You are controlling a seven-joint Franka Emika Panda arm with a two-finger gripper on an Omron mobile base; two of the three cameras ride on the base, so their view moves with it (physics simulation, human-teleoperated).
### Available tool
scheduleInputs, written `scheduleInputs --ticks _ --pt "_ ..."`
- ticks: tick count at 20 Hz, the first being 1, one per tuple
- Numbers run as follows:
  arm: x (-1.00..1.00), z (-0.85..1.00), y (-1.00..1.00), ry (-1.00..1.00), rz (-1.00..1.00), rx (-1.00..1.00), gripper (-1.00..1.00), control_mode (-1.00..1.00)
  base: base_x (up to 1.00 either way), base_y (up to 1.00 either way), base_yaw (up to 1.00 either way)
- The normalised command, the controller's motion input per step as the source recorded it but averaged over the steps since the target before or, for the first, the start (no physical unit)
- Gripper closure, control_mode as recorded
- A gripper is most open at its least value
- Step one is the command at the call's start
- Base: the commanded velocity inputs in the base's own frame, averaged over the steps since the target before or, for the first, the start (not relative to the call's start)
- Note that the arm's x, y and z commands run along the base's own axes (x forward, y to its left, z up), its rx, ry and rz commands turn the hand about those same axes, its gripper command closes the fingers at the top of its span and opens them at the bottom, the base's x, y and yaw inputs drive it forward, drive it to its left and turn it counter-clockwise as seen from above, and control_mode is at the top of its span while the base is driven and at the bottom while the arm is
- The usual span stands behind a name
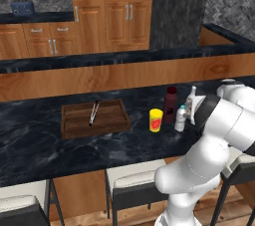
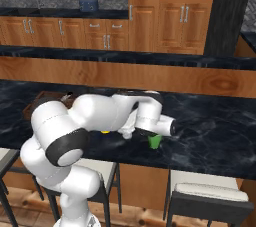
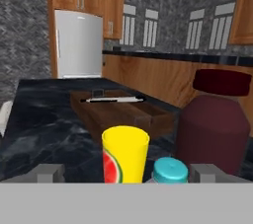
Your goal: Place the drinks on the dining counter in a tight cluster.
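Note:
Three drinks stand close together on the black marble dining counter (image 1: 40,140). The dark maroon bottle (image 1: 171,104) is farthest back, and it looms large at the right of the hand view (image 3: 212,124). Right of it, the slim tan bottle with a white neck (image 1: 192,95) is partly hidden by my arm. In front stands the short clear bottle (image 1: 180,118). Its light-blue cap (image 3: 170,171) shows low in the hand view, between the fingertips and nearer the right one. My gripper (image 3: 127,172) is open, jaws wide apart and level with that cap.
A yellow cup with a watermelon picture (image 1: 156,120) stands just left of the bottles. A wooden tray (image 1: 94,118) holding a utensil lies farther left. A small green thing (image 2: 154,141) sits under my hand. The wood-panelled riser (image 1: 99,83) runs along the far edge, with stools (image 1: 132,180) below.

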Motion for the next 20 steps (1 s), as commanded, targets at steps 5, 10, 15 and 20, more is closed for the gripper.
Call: scheduleInputs --ticks 5,10,15,20 --pt "-0.52 0.14 -0.04 0.0 -0.01 0.0 -1.0 -1.0 0.0 0.0 0.0" --pt "-0.52 0.18 0.0 0.0 -0.01 -0.04 -1.0 -1.0 0.0 0.0 0.0" --pt "-0.51 0.13 0.0 0.0 -0.11 -0.05 -1.0 -1.0 0.0 0.0 0.0" --pt "-0.57 0.06 0.0 0.0 -0.12 -0.01 -1.0 -1.0 0.0 0.0 0.0"
